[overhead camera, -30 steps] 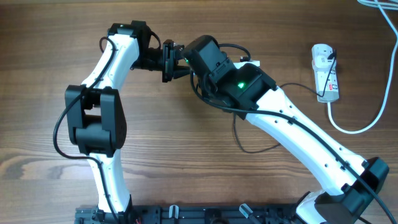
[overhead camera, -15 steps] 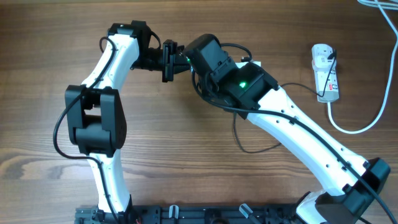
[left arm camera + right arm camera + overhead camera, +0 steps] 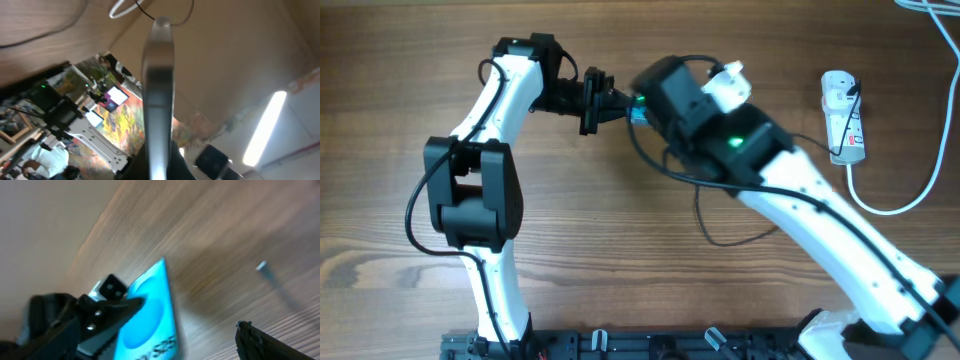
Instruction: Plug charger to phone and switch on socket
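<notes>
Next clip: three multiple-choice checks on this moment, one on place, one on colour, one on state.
1. From above, the power strip lies: A) at the far right; B) at the far left; C) in the middle.
2. The phone screen is: A) red; B) cyan-blue; C) black.
3. The phone is: A) lying free; B) clamped in the left tool; C) resting on the power strip.
Answers: 1 A, it sits near the right edge. 2 B, the right wrist view shows it. 3 B, that tool pinches its end.

White-shelled left arm (image 3: 508, 90) and right arm (image 3: 825, 205), black joints (image 3: 470, 195), black cables (image 3: 413, 215), black left claw (image 3: 618, 104) (green light (image 3: 732, 143) on the right).
</notes>
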Controlling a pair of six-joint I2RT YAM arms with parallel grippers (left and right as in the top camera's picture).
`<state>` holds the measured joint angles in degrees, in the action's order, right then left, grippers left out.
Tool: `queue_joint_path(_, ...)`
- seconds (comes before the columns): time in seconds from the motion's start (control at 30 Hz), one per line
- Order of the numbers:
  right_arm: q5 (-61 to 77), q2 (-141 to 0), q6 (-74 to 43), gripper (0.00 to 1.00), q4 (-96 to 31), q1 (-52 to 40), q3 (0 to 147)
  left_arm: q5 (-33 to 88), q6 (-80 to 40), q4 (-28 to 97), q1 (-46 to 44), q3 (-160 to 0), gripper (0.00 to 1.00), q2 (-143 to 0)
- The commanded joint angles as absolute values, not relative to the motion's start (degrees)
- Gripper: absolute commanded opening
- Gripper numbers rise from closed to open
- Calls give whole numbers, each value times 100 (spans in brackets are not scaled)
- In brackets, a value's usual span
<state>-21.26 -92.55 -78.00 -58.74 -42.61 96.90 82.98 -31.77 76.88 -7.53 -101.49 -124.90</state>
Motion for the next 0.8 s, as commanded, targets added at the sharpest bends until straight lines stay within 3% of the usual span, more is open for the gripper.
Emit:
queue_joint_path(0.0,-2204,-8746,-5922,100,-6482,-3522,9793,7975,-3020,7677,-635,-10248,4,-12267)
queue_joint_path(0.2,-2176,-8750,-5074,100,-7631,-1907,9743,8058,-2873,7684,-661,-10248,4,-12267)
queue_joint_path(0.37,-2018,-8890,-4950,100,-7981,-982,9555,8814,-2873,7811,-840,-10248,4,-12267)
queue_joint_path(0.53,-1653,-8914,-4851,100,-7942,-838,9026,9037,-2895,7826,-932,-10248,4,-12267)
queue_joint_path(0.77,-585,-8917,-3599,100,-7177,-838,8095,9037,-2897,7830,-932,-10250,4,-12267)
